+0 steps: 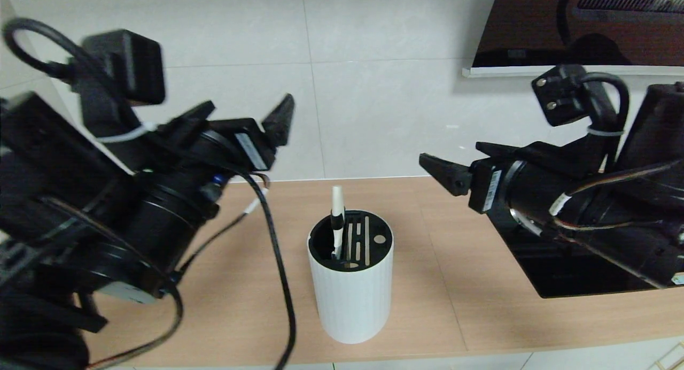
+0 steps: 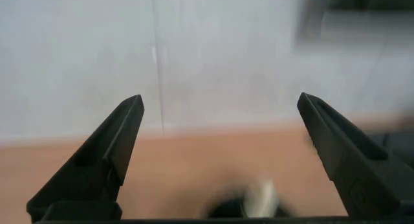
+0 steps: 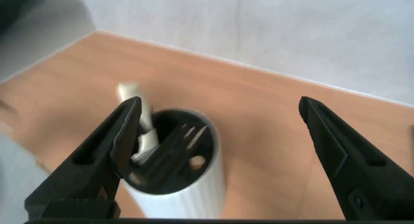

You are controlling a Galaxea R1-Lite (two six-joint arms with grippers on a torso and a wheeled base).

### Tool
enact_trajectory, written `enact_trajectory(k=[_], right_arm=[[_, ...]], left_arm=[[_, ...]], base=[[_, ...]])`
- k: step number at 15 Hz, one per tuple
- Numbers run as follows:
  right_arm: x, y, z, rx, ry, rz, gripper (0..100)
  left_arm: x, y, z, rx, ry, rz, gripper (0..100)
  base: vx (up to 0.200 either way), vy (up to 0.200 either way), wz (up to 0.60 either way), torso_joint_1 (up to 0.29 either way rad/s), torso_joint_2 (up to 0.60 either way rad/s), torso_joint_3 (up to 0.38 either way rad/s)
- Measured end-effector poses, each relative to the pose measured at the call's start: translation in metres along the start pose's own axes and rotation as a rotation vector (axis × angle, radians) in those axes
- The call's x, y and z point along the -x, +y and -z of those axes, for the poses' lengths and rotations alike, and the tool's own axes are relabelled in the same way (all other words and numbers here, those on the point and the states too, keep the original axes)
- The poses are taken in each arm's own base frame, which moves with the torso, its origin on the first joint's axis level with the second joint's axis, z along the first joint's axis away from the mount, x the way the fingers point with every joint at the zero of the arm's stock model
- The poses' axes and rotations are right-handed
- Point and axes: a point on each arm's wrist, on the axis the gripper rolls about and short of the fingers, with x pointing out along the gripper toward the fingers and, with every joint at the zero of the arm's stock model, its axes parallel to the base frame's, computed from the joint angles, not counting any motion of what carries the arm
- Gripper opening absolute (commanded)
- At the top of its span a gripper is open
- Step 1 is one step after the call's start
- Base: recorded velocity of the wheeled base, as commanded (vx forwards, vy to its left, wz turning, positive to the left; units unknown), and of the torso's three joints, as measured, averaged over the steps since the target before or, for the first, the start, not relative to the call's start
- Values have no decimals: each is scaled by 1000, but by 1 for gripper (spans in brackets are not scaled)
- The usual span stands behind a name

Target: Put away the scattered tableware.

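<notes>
Both the left gripper (image 1: 243, 116) and the right gripper (image 1: 451, 161) hang spread wide and empty, high at either side of the frame. At centre on the counter (image 1: 470, 284) stands the white holder (image 1: 352, 290), with one white-handled utensil (image 1: 337, 209) upright in its left opening. I'd worry that the left arm's loose cable (image 1: 278, 263), drooping just beside the holder, could snag and tip it.

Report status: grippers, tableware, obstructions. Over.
Left gripper open, empty, above the counter. Right gripper open, empty. White-handled utensil standing in white holder. Black cooktop off to holder's right, not touching.
</notes>
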Motion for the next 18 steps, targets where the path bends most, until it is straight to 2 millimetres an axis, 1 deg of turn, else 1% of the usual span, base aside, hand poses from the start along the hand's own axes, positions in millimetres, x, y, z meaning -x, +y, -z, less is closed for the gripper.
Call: enact_trajectory(k=[2, 3, 5, 6, 8, 9, 10, 12, 13, 15, 16, 17, 18], right_arm=[[16, -9, -4, 1, -12, 34, 100], [22, -11, -5, 0, -17, 44, 100], [40, -17, -6, -1, -24, 64, 100], [56, -21, -8, -2, -35, 74, 100], [102, -39, -11, 1, -69, 123, 100], [127, -50, -10, 6, -81, 161, 100], [154, -59, -7, 12, -91, 204, 100], [204, -69, 4, 26, -92, 291, 100], [229, -70, 11, 35, -94, 339, 100], [270, -67, 27, 73, -118, 425, 100], [287, -63, 37, 105, -126, 469, 100], [299, -59, 44, 127, -144, 512, 100], [307, -56, 51, 137, -168, 568, 100]], left_arm=[[9, 30, -26, 1, -81, -45, 100], [15, 41, -35, -3, -105, -66, 100], [31, 57, -45, -27, -96, -105, 100], [46, 68, -51, -47, -77, -132, 100], [85, 88, -65, -84, -31, -173, 100], [111, 98, -71, -103, 0, -186, 100], [138, 107, -74, -119, 29, -198, 100], [188, 119, -75, -141, 55, -217, 100], [214, 123, -74, -151, 55, -229, 100], [254, 125, -67, -165, 37, -253, 100], [270, 125, -64, -170, 15, -278, 100], [279, 123, -61, -173, -9, -303, 100], [289, 121, -60, -180, -42, -326, 100]], base=[[0, 0, 0, 0, 0, 0], [0, 0, 0, 0, 0, 0], [0, 0, 0, 0, 0, 0], [0, 0, 0, 0, 0, 0], [0, 0, 0, 0, 0, 0], [0, 0, 0, 0, 0, 0], [0, 0, 0, 0, 0, 0], [0, 0, 0, 0, 0, 0], [0, 0, 0, 0, 0, 0], [0, 0, 0, 0, 0, 0], [0, 0, 0, 0, 0, 0], [0, 0, 0, 0, 0, 0], [0, 0, 0, 0, 0, 0]])
